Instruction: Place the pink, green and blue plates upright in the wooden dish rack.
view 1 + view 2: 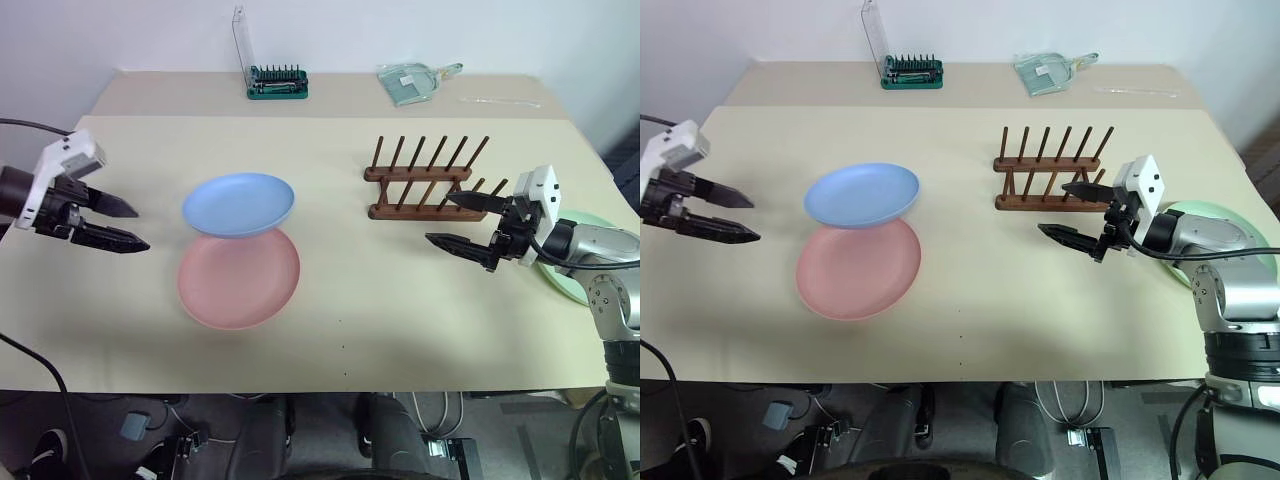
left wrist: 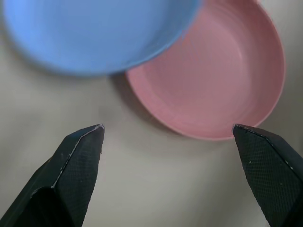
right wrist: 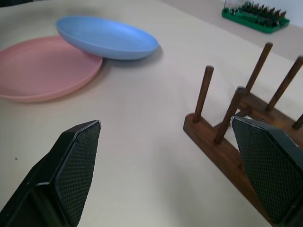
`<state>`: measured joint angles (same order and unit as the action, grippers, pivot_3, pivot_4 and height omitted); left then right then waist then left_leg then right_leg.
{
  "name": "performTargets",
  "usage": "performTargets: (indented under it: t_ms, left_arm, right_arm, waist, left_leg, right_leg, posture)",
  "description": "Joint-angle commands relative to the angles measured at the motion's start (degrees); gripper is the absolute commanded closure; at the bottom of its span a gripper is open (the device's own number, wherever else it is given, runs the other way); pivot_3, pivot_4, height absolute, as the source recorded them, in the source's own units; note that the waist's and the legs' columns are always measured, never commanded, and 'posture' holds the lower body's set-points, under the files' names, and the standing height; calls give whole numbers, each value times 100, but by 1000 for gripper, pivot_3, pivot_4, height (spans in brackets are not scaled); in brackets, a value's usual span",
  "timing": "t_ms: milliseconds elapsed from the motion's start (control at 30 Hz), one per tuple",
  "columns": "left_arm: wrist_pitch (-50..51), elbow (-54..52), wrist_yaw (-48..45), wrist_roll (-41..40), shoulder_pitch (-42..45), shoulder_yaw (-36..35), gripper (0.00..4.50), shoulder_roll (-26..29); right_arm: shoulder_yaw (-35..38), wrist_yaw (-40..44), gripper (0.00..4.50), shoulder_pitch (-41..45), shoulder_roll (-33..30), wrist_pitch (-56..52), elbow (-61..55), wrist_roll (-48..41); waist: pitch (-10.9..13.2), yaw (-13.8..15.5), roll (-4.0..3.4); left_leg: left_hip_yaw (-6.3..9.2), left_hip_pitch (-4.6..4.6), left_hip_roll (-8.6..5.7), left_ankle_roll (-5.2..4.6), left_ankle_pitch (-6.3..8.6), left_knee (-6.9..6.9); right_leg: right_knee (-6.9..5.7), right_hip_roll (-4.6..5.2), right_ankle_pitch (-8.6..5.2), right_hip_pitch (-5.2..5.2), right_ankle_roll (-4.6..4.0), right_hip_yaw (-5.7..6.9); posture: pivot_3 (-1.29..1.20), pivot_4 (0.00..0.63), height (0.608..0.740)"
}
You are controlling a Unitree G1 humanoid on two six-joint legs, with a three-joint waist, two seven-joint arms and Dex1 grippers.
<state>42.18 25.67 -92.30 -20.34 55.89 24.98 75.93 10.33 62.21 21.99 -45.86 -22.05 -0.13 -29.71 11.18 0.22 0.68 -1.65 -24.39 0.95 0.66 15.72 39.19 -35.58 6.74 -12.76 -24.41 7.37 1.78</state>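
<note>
Blue plate overlaps pink plate; both pincers wide, empty.

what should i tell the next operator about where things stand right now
Left gripper: open, empty, hovering over the table to the left of the plates.
Right gripper: open, empty, just in front of the wooden dish rack.
Blue plate: tilted, its near edge resting on the far rim of the pink plate, which lies flat.
Green plate: flat at the table's right edge, partly hidden behind the right arm.
Done: nothing, the rack holds no plates.
Left: stand all three plates upright between the pegs.
</note>
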Motion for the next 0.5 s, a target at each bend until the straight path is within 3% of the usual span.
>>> performTargets:
  t_ms: [33, 100, 200, 367, 500]
  left_arm:
    - [1508, -658, -18, 95, -208, 208, 59, 187]
    - [2419, -1067, -19, 39, -224, 504, 59, 312]
    - [3816, -680, 436, 183, 137, 627, 59, -212]
    - [4363, 808, 1461, 496, 738, 322, 59, -1095]
    - [4475, 1205, 1667, 445, 1050, 395, 59, -1466]
  right_arm:
    - [21, 8, 0, 137, 82, 179, 21, 28]
    - [-48, -10, 0, 180, 149, 241, 53, 76]
    - [-86, -32, 0, 200, 236, 267, 61, 91]
    - [-105, -54, 0, 144, 313, 306, 39, 115]
    - [-88, -85, 0, 108, 328, 327, 16, 133]
  waist:
    - [0, -2, -1]
    - [3, -17, 5]
    - [6, 15, 11]
    - [9, 24, 17]
    - [13, 9, 23]
  left_leg:
    - [0, 1, 0, 0, 0, 0]
    - [0, 3, 0, 1, 0, 0]
    - [3, 1, 0, 2, -1, 2]
    - [6, 2, -1, 3, -2, 7]
    - [4, 0, -2, 5, -3, 9]
  right_leg:
    - [-1, 0, 0, 0, 0, 0]
    - [-7, 0, -1, -2, -1, -2]
    - [-16, 0, -2, -4, -1, -2]
    - [-44, 0, -3, -7, 1, -2]
    - [-45, 0, -3, -7, 1, -3]
  posture:
    - [0, 150, 724]
    - [0, 150, 724]
    - [0, 150, 724]
    - [0, 150, 724]
    - [0, 150, 724]
